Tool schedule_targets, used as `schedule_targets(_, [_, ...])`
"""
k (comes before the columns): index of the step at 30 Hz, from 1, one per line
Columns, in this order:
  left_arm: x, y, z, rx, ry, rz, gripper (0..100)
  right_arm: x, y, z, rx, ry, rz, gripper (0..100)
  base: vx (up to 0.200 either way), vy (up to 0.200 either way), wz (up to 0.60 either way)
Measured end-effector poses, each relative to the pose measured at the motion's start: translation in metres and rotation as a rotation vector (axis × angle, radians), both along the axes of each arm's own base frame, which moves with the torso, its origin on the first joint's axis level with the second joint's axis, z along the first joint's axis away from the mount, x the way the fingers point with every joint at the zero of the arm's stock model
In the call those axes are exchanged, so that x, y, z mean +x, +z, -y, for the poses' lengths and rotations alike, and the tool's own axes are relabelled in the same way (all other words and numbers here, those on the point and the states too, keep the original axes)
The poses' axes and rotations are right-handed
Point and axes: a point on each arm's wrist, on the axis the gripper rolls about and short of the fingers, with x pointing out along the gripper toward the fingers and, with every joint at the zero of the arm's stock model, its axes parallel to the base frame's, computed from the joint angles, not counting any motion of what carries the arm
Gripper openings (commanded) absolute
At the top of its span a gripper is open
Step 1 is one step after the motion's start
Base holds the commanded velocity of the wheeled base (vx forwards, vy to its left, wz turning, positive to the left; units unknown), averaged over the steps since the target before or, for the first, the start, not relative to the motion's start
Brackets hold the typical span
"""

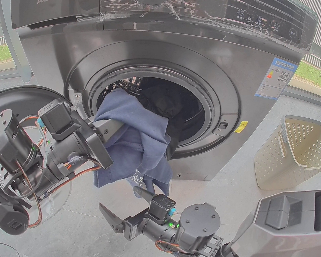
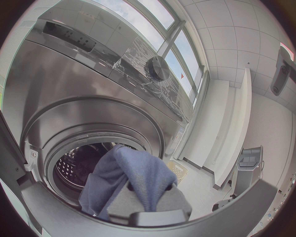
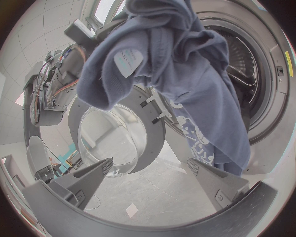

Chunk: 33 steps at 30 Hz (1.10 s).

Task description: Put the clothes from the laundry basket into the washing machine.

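Left gripper (image 1: 111, 127) (image 2: 149, 193): jaws pressed onto a fold of the blue-grey fleece sweatshirt (image 1: 141, 132) (image 2: 135, 166) (image 3: 197, 77), pinching it at the left edge of the drum opening. From the jaws the cloth rises in a hump and spreads across into the mouth of the dark grey front-loading washing machine (image 1: 231, 66) (image 2: 77, 92) (image 3: 271, 101). The rest hangs down below the jaws over the front lip, clear of the floor. A white printed pattern and a pale sewn-in label show on the hanging part in the right wrist view. Beyond the left jaws, deeper in the drum, lies a dark bundle of clothing (image 1: 167, 101). Right gripper (image 1: 117, 196) (image 3: 149, 162): jaws spread wide, pale grey tiled floor (image 1: 217, 201) visible between them, held low beneath the sweatshirt's hem. The nearer fingertip is just beside the hem; I cannot tell whether they touch. The round glass-centred washer door (image 1: 16, 96) (image 3: 154, 129) stands swung open, behind the left jaws on the side away from the drum. The cream perforated plastic laundry basket (image 1: 298, 149) (image 2: 178, 169) sits on the floor well apart from both sets of jaws, out past the right gripper by the machine's far front corner.
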Motion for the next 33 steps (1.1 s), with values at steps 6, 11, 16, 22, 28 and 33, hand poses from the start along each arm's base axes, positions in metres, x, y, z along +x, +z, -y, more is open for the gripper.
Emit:
schedule_targets(6, [0.000,0.000,0.000,-0.001,0.001,0.002,0,0.012,0.012,0.017,0.009,-0.071,0.017,100,0.000,0.000,0.00])
schedule_targets(11, [0.000,0.001,0.000,-0.002,0.001,0.003,0,0.026,0.025,0.031,0.024,-0.129,0.055,100,0.000,0.000,0.00])
schedule_targets(16, [-0.001,0.002,0.000,-0.009,-0.002,0.000,0,0.044,0.033,0.042,0.045,-0.180,0.078,100,0.000,0.000,0.00])
schedule_targets(22, [-0.001,0.001,-0.001,-0.009,-0.004,-0.006,0,0.056,0.036,0.056,0.046,-0.226,0.083,100,0.000,0.000,0.00])
schedule_targets(28, [-0.001,-0.002,-0.001,-0.002,-0.004,-0.015,0,0.066,0.047,0.079,0.055,-0.273,0.098,100,0.000,0.000,0.00])
schedule_targets(33, [-0.002,-0.003,-0.001,0.002,-0.007,-0.019,0,0.072,0.054,0.089,0.068,-0.303,0.113,100,0.000,0.000,0.00])
